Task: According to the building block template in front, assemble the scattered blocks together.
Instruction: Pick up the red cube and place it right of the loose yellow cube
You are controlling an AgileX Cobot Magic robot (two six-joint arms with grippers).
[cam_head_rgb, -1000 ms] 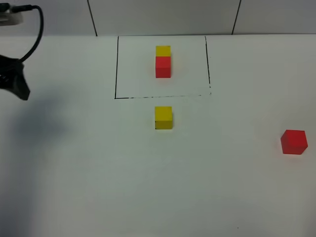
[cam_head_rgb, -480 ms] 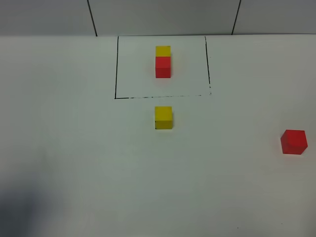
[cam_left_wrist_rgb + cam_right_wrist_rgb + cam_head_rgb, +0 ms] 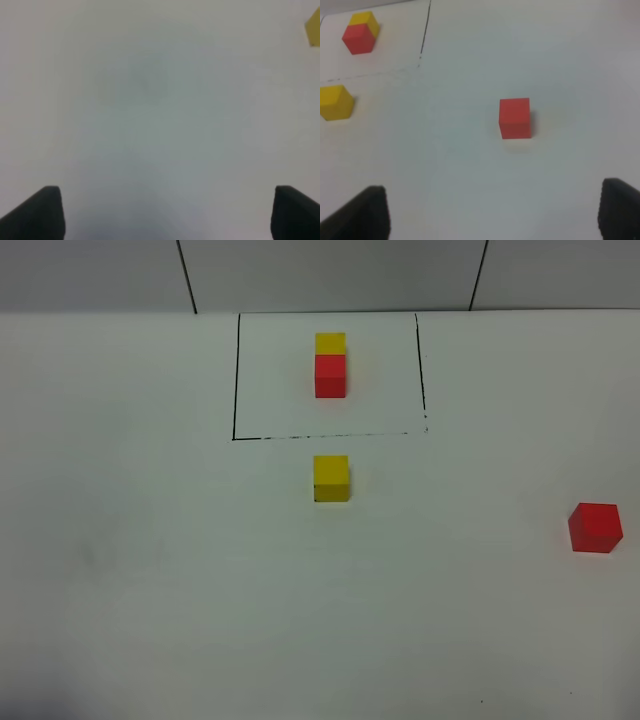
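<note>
The building block template point(image 3: 330, 365) (a joined yellow-red pair) sits inside the black outline point(image 3: 235, 380) at the middle of the far edge of the desk point(image 3: 150, 570). The loose yellow cube point(image 3: 331, 478) stands just outside the outline's near line. The loose red cube point(image 3: 595, 527) rests near the right edge. The left gripper point(image 3: 170, 214) and the right gripper point(image 3: 493, 212) are each spread wide and hold nothing.

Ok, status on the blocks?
Open, empty: left claw, right claw. Loose yellow block by template, red block far right, apart. Nothing between them.
</note>
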